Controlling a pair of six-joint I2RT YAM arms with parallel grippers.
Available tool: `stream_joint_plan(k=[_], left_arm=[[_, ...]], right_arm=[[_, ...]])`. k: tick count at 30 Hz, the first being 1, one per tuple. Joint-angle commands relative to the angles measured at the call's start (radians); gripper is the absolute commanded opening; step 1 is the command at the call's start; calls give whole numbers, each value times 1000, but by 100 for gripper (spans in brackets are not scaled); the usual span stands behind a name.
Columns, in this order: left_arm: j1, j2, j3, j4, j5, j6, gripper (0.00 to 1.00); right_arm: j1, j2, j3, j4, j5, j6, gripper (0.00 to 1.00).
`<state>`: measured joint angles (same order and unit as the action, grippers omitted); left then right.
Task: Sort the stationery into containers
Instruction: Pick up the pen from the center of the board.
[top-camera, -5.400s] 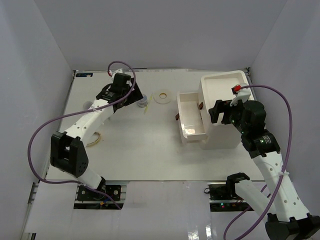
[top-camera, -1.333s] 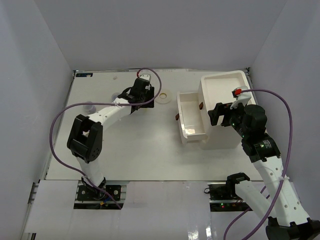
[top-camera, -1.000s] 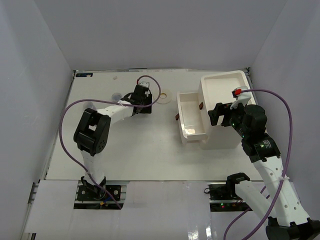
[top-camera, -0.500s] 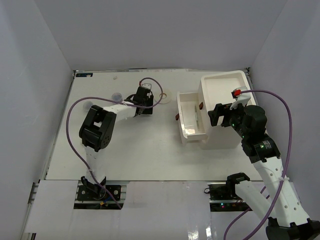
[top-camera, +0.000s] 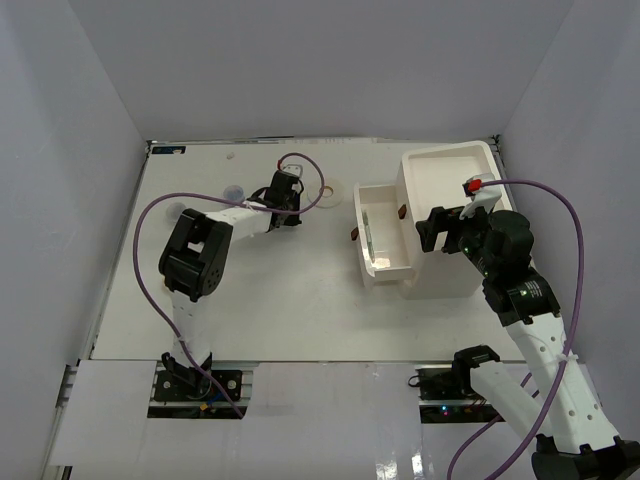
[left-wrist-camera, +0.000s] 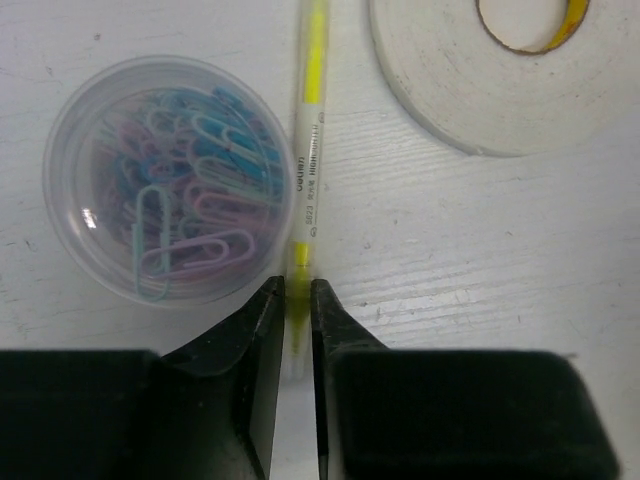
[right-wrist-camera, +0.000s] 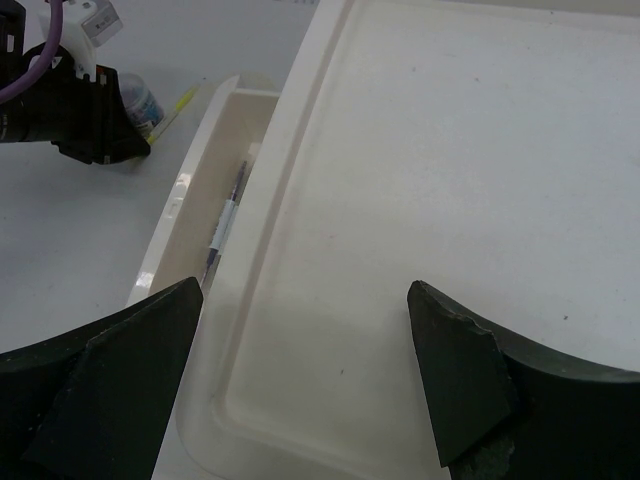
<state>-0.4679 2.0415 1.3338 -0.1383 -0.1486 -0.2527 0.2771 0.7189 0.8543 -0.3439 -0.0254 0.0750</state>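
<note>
Two neighbours crowd this pick, so I judge the lift should go straight up off the white, faintly grained bench (top-camera: 270, 300) before any swing toward the organiser (top-camera: 440, 280). The organiser sits at three o'clock from the left end effector (left-wrist-camera: 298, 300), with its drawer (top-camera: 385, 272) pulled open and one dark pen (right-wrist-camera: 225, 225) lying inside. That end effector is pinched onto the near tip of the pale yellow pen (left-wrist-camera: 308, 170). Such an end grip will probably let the long barrel droop or pivot, so a slow carry with the pen lined up along the drawer looks wise. The right end effector (right-wrist-camera: 305, 290) hangs spread wide and empty above the organiser's shallow tray top. The organiser is smooth moulded white plastic, boxy with rounded rims. The tape ring (left-wrist-camera: 450, 95), at one o'clock from the grip and just apart from the pen, is flat, matte and cream. The jar (left-wrist-camera: 165, 180), at ten o'clock and seemingly touching the barrel, is round clear plastic full of pastel paper clips, likely light enough to be nudged. The pen is slim, slick and printed along its side.
</note>
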Motion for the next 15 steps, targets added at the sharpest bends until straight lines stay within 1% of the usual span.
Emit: stream_joint_plan(k=[1,2,3,5,6,7,8,12,13,15], left_arm=[[-31,-26,-47,-7,99,-39,24],[-37,-35,-57,-15,109,-45,22],[-43,-55,-70,-18,115,-63,18],[-58,-81,-111,-23,132,-88,15],[-64,-96,-128,-24,147,-101,11],[-74,-131,-160,-24,150,-130,10],[-77,-153,-177,-27,196,-147,9],[-83,-277,-243,-37,244,-229,7],[-83,-341,-261,-38,250,-262,7],[-86,-406,-272,-38,251,-299,7]], right_arm=[[4,1,-20,-27,13,17,90],[4,1,-21,-27,13,17,90],[4,2,-21,-24,12,19,90],[5,-1,-23,-24,10,19,90],[4,-1,-24,-24,9,19,90],[4,-4,-24,-26,8,20,90],[4,-6,-24,-24,8,20,90],[4,-19,-27,-27,15,19,90],[4,-21,-29,-26,16,20,90],[4,-24,-32,-26,16,20,90]])
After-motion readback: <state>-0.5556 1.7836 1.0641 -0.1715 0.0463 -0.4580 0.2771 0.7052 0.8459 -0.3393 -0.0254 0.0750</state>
